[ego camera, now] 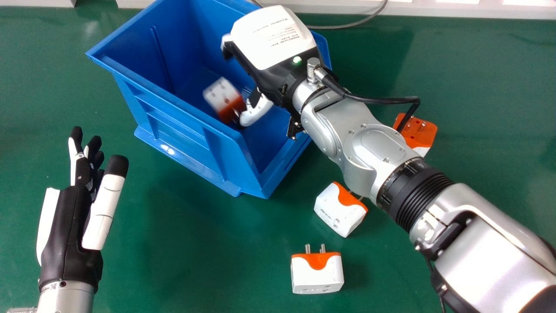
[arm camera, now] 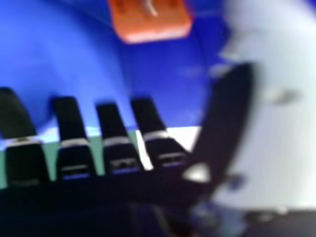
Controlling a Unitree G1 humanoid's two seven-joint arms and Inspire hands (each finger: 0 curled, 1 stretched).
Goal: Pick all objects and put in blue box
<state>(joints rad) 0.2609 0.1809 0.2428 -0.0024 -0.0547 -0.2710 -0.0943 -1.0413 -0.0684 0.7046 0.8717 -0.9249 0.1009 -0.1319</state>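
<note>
Adapter (ego camera: pixel 223 96), boxy and hard-edged, within smooth blue box (ego camera: pixel 173 124); right hand (ego camera: pixel 273 41) released.

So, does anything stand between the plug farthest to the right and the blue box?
Yes: in the head view, the right arm crosses between that plug and the box, and its black cable covers part of the plug. How high it passes is unclear.
</note>
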